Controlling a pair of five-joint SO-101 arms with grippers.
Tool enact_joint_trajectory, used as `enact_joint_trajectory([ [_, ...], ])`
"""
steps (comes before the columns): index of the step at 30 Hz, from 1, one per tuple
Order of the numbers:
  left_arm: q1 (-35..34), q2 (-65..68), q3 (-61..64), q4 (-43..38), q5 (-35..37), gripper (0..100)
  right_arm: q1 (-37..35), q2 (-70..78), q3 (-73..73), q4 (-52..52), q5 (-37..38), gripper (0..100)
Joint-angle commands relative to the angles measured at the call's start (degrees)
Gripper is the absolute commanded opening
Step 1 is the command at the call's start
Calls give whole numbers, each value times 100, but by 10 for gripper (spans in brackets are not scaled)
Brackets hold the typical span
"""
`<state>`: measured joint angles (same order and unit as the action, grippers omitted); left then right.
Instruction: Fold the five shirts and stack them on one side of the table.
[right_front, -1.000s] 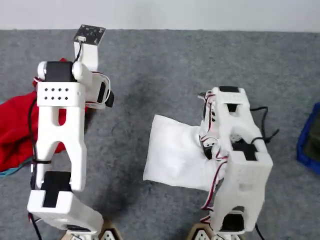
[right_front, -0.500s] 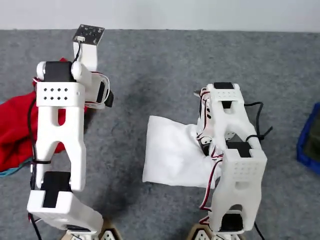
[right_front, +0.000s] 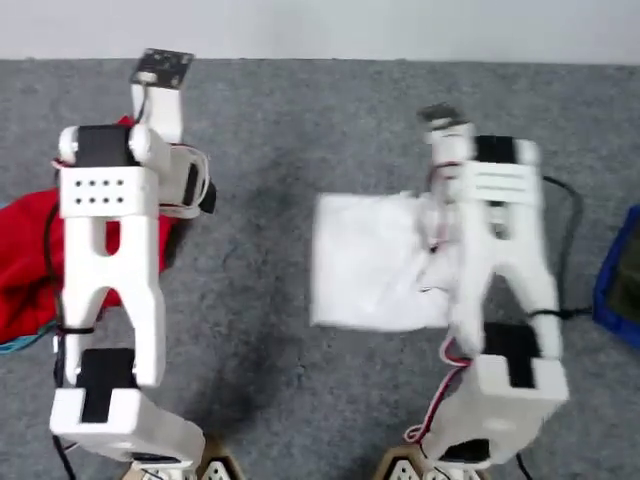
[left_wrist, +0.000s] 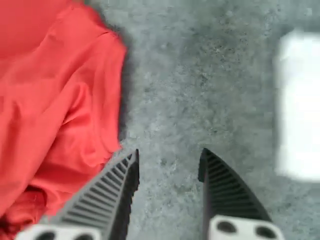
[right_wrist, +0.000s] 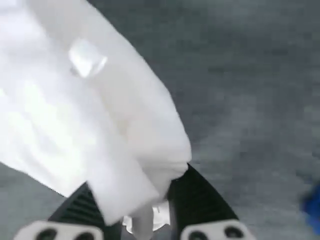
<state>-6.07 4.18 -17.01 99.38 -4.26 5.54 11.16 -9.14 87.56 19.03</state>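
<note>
So I had R gripper (right_wrist: 137, 180) clenched on the white shirt (right_front: 370, 260) already folded, centre frame; L gripper (left_wrist: 170, 152) hung released; next, I reckoned: lay it on the stack.

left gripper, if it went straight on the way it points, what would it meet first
Probably the bare grey table, which the open left gripper points at. The red shirt lies just beside that line; depth is unclear.

Bare table (right_front: 262, 150) beside red shirt (right_front: 25, 262)
</note>
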Motion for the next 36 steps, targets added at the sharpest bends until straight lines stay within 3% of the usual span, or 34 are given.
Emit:
enact_joint_trajectory([
  [1, -202, -431, 356, 123, 62, 184, 1288, -453, -167, -637, 396, 9],
  [7, -677, -1055, 1560, 123, 53, 184, 3380, -321, -167, -2510, 1820, 9],
  [10, -862, -1459, 2062, 105, 44, 184, 3899, -215, -167, -3231, 2356, 9],
  [24, -870, -1811, 2448, 105, -308, 184, 4760, 620, -888, -3969, 2681, 9],
  [31, -870, -1820, 2448, 123, -308, 184, 5077, 2229, -2444, -3987, 2673, 50],
  [36, -870, -1820, 2448, 123, -308, 184, 5279, 3371, -3947, -3723, 2655, 150],
])
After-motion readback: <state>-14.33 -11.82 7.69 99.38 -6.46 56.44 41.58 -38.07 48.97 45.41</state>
